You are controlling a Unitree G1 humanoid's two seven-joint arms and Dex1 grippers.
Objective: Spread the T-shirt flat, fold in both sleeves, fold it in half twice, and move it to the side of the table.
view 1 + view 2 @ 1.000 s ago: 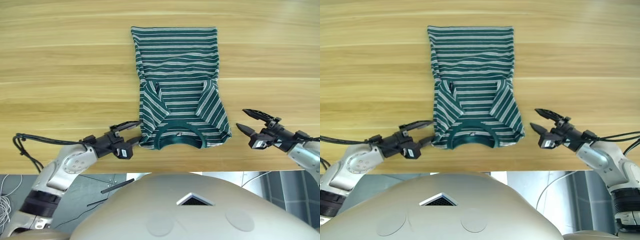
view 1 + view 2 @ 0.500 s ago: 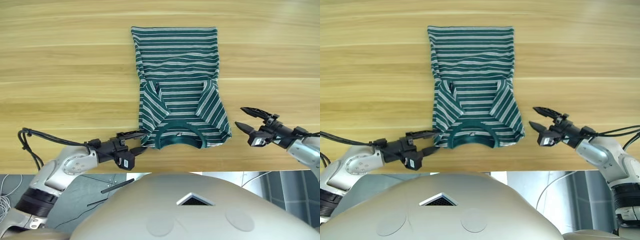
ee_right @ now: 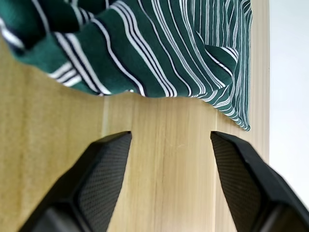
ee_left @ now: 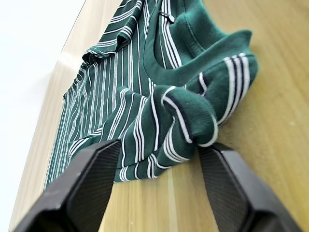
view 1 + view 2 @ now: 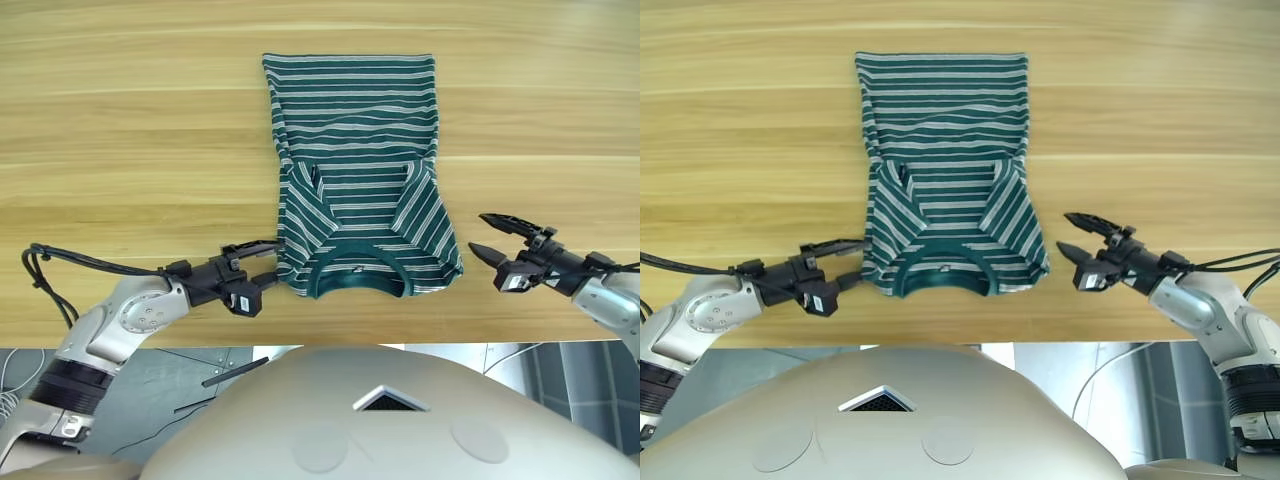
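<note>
The green-and-white striped T-shirt (image 5: 355, 170) lies on the wooden table (image 5: 120, 150), both sleeves folded in, collar (image 5: 360, 280) toward the near edge. My left gripper (image 5: 272, 262) is open at the shirt's near-left shoulder corner. In the left wrist view that corner (image 4: 188, 116) is bunched up between the two spread fingers (image 4: 91, 183). My right gripper (image 5: 478, 232) is open just off the near-right corner (image 5: 452, 268), a small gap of bare wood between them. The right wrist view looks along the shirt's right edge (image 3: 159, 63), with my right gripper (image 3: 170, 135) over bare wood.
The table's near edge (image 5: 150, 345) runs just behind both wrists, with grey floor below it. Bare wood stretches wide to the left (image 5: 120, 150) and right (image 5: 540, 130) of the shirt. A black cable (image 5: 60, 262) loops off the left forearm.
The left gripper dipped toward the table edge and the collar, then came back to the shoulder corner, which now looks bunched. The right gripper crept slightly toward the shirt.
</note>
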